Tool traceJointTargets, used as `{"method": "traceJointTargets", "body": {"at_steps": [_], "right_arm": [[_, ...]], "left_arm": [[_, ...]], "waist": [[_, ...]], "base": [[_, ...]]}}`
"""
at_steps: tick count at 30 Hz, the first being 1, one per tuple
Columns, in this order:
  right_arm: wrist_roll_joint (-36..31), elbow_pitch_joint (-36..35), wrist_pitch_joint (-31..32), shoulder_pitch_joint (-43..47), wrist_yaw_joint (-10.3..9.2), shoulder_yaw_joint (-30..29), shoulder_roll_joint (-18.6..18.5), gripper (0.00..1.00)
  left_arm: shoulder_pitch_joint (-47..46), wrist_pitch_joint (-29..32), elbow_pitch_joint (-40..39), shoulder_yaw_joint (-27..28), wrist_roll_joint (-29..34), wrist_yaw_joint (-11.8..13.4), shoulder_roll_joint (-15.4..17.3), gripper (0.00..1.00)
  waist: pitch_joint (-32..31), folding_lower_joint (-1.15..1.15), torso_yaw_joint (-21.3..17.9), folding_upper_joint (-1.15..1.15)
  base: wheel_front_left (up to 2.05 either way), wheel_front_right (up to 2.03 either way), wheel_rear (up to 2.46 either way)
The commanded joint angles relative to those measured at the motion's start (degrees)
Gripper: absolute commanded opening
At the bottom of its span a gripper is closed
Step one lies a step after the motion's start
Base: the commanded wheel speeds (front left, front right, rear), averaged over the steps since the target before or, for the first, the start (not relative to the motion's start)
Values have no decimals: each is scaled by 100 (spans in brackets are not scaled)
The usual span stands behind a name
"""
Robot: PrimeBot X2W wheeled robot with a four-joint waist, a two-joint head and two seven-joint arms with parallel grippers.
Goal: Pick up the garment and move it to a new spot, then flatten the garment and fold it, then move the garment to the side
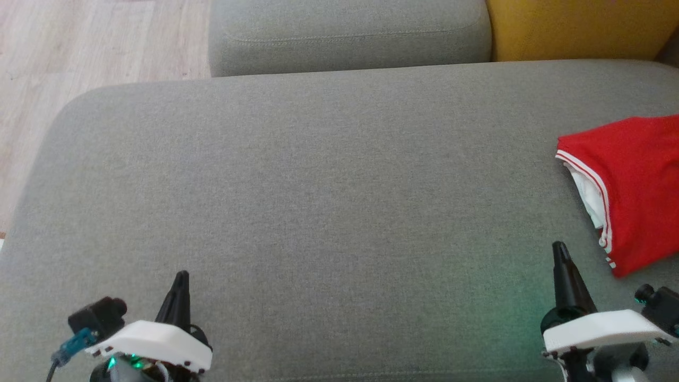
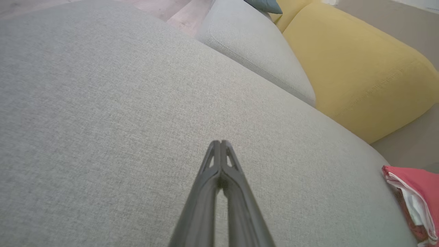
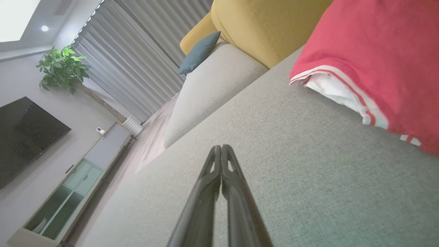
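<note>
From the head, a wide grey sofa seat (image 1: 329,185) spreads across the picture. The red garment (image 1: 636,180) lies on it at the far right as a folded bundle, cut off by the frame. A white-striped hem and white fabric show along its left side. The left tool (image 1: 181,277) sits at the lower left, its two dark fingers pressed together into one point, holding nothing. The right tool (image 1: 559,248) sits at the lower right, also pressed together and empty. Its tip is near the garment's lower corner but apart from it. Beyond the seat lie a smaller grey cushion (image 1: 345,32) and a yellow cushion (image 1: 573,26), with wood floor (image 1: 79,42) at the upper left.

From the left wrist, the left tool (image 2: 220,143) points over bare seat fabric (image 2: 103,103), its tips touching each other. The garment (image 2: 416,192) shows at the lower right edge, well apart from it. The grey cushion (image 2: 253,51) and yellow cushion (image 2: 356,75) lie beyond.

From the right wrist, the right tool (image 3: 221,148) is pinched closed over the seat (image 3: 291,178), with nothing between its fingers. The garment (image 3: 377,51) lies near it at the upper right, striped hem facing the tool. Further off are a blue pillow (image 3: 199,53), curtains (image 3: 144,51), a plant (image 3: 61,67), a television (image 3: 24,133) and a cabinet (image 3: 79,178).
</note>
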Motion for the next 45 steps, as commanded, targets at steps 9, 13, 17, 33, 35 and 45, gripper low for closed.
{"method": "traceJointTargets", "body": {"at_steps": [9,13,17,33,35,45], "right_arm": [[832,-70,83,-391,9,-26,-144,0],[1097,-32,109,-432,10,-46,-149,0],[1297,-4,129,-462,10,-61,-152,0],[2357,148,241,-627,13,-148,-164,0],[2489,167,255,-648,13,-160,-165,0],[3147,262,330,-751,14,-221,-168,0]], "left_arm": [[-395,174,-99,401,-759,-252,-66,0],[-423,236,-78,493,-1007,-326,-102,0],[-444,283,-62,563,-1193,-381,-130,0],[-560,538,23,941,-2183,-677,-282,0],[-575,571,33,989,-2306,-714,-301,0],[-648,735,87,1231,-2921,-899,-400,0]], "waist": [[-4,0,-4,0],[-6,0,-6,0],[-7,0,-7,0],[-13,0,-13,0],[-14,0,-14,0],[-18,0,-18,0]], "base": [[0,0,0],[0,0,0],[0,0,0],[0,0,0],[0,0,0],[0,0,0]]}}
